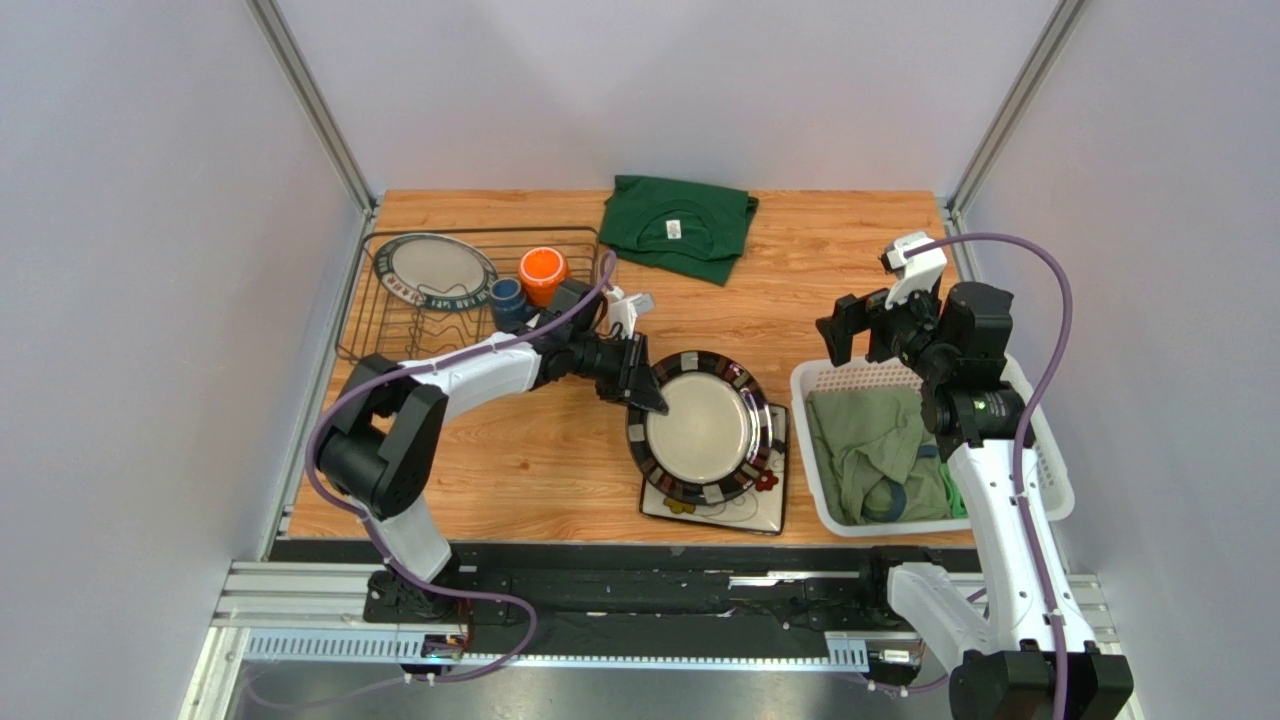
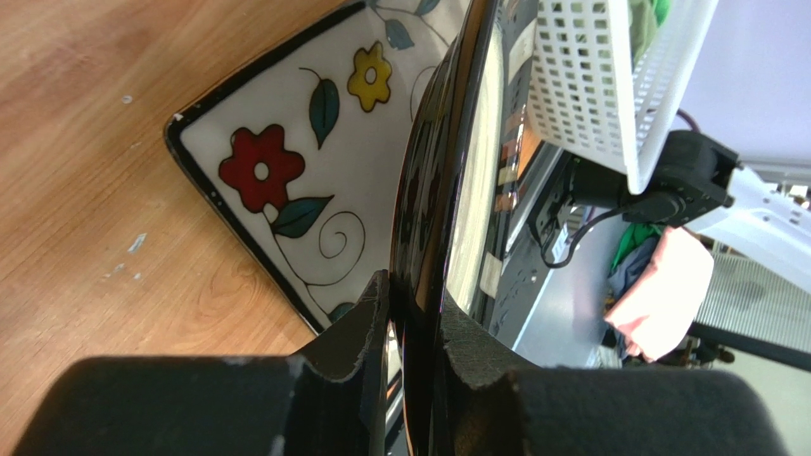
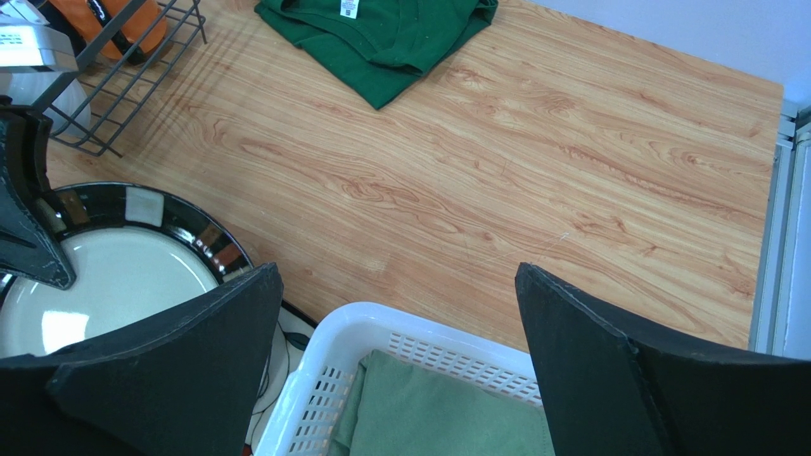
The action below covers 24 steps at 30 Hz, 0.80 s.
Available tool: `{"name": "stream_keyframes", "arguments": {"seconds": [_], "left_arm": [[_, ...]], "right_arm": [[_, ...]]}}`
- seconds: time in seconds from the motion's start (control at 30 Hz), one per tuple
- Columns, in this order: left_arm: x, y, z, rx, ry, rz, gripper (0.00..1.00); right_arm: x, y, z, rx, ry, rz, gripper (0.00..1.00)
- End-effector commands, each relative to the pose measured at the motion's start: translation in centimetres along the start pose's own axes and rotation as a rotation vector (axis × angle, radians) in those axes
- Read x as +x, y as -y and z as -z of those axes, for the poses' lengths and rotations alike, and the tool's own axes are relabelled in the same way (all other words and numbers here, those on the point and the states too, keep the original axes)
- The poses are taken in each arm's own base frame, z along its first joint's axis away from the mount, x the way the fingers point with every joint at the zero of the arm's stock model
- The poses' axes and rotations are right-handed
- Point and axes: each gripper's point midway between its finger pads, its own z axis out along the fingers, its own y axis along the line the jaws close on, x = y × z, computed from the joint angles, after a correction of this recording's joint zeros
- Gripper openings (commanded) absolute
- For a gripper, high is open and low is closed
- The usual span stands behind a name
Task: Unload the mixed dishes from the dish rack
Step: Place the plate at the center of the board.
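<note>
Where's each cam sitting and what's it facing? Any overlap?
Top external: above and behind, looking down on the table; left arm, right arm show.
Left wrist: on left arm; left gripper grips the round plate, square plate beyond.
Right wrist: over the white basket, facing table; open right gripper shows.
Shared: round plate, all three.

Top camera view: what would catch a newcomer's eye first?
The left gripper pinches the rim of the round dark-rimmed plate over the square flowered plate, front centre. At back left, the wire dish rack holds an orange mug, a dark blue mug and another round plate; the right gripper hangs open above the white laundry basket.
</note>
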Motion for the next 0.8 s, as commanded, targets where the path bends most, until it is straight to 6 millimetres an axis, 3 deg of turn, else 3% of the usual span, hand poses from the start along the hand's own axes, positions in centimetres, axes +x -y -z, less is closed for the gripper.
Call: {"name": "stream_keyframes", "arguments": {"seconds": [0.0,0.77], "left_arm": [[-2.0,4.2,-0.2,0.129,0.01,-0.115,0.0],[-0.5,4.5,-3.3,0.187,-0.122,-0.103,0.0]], "right_arm": [[-1.3,0.0,0.4,-0.002,0.039,0.03,0.99],[-1.1,-0.1,0.3,-0.011,0.034,0.026,0.99]]}}
